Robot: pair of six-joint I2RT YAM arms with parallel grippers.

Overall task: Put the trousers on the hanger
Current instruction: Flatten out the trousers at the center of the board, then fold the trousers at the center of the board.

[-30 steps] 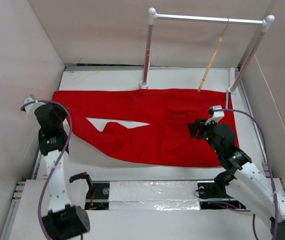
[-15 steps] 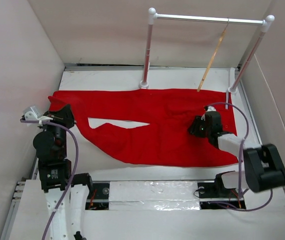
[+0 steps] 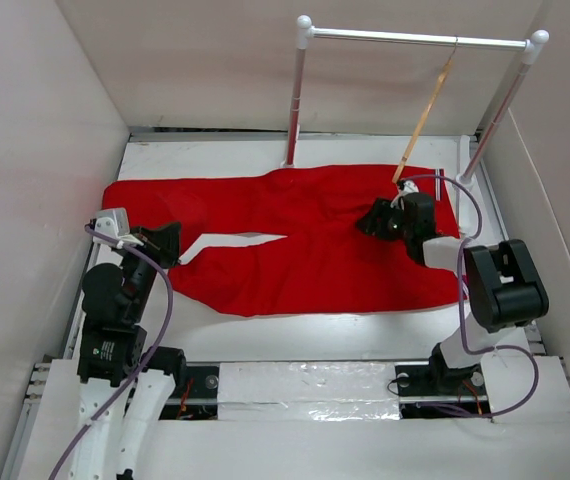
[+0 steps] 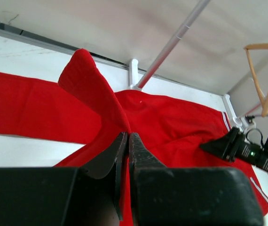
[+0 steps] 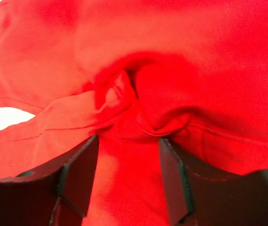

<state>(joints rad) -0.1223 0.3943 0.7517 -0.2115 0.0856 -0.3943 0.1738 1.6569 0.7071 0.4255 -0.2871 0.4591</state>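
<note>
Right wrist view: right gripper astride bunched trousers, hold unclear; left gripper narrow on a fold.

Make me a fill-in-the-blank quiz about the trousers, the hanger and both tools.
1. The trousers are ___ in colour.
2. In the top view, the hanger hangs near the ___ end of the rail.
3. The left tool is ___ (open or shut) on a raised fold of the trousers.
4. The right tool straddles bunched cloth with its fingers ___ (together or apart).

Missing words: red; right; shut; apart.
</note>
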